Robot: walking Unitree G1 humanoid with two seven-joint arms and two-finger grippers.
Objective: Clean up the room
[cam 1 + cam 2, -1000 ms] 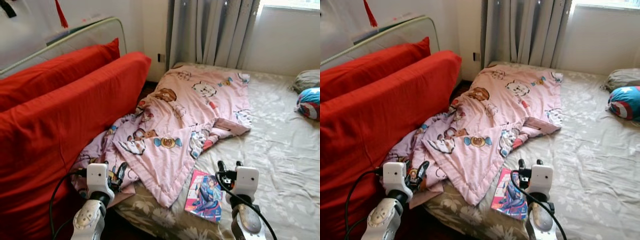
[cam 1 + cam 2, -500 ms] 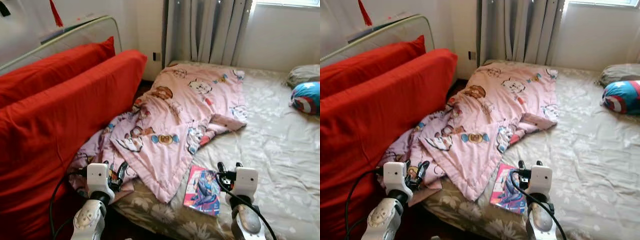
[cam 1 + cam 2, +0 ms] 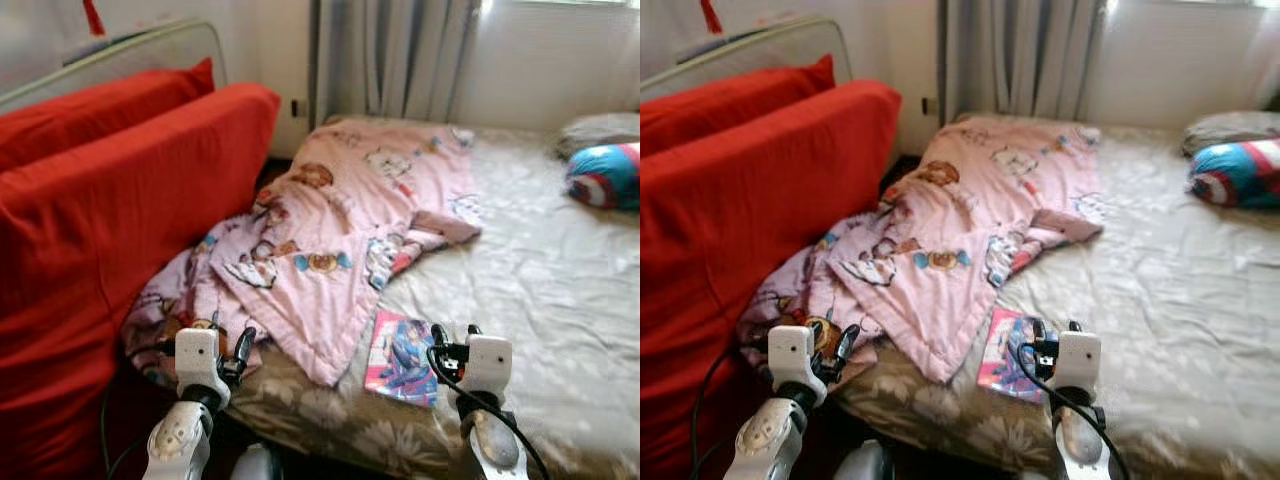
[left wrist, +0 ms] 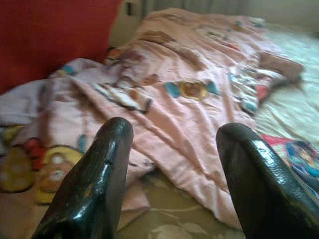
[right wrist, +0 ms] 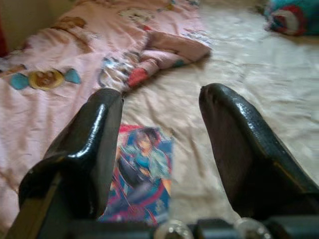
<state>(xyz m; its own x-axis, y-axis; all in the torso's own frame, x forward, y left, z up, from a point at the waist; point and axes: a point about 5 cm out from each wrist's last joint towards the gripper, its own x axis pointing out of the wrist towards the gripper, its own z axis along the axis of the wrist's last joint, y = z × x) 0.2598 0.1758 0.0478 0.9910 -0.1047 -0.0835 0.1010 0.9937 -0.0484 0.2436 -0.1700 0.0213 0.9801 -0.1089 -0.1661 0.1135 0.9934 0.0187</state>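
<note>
From the left eye view, a bed (image 3: 560, 290) with a beige flowered sheet runs back to grey curtains (image 3: 385, 55) and a pale wall. A pink cartoon-print blanket (image 3: 340, 235) lies crumpled over the bed's left half, its lower end spilling off the left edge toward the red cushions (image 3: 110, 200) leaning beside the bed. A colourful comic book (image 3: 402, 345) lies flat near the bed's front edge, just beside the blanket's front corner. A blue and red round pillow (image 3: 603, 177) sits at the far right edge, with a grey pillow (image 3: 598, 130) behind it. The left gripper (image 3: 230, 345) hovers at the bed's front left corner, over the hanging blanket; the right gripper (image 3: 455, 335) hovers at the front edge, just right of the comic book.

The right eye view shows the same layout, with the comic book partly behind the right gripper's black fingers.

In the left wrist view, the left gripper's two fingers (image 4: 94, 191) stand wide apart with nothing between them, above the blanket's edge; a corner of the comic book shows past one finger.

In the right wrist view, the right gripper's fingers (image 5: 244, 149) are likewise spread wide and hold nothing. The comic book lies on the sheet below them, partly under one finger, with the blanket beside it and the round pillow far back.
</note>
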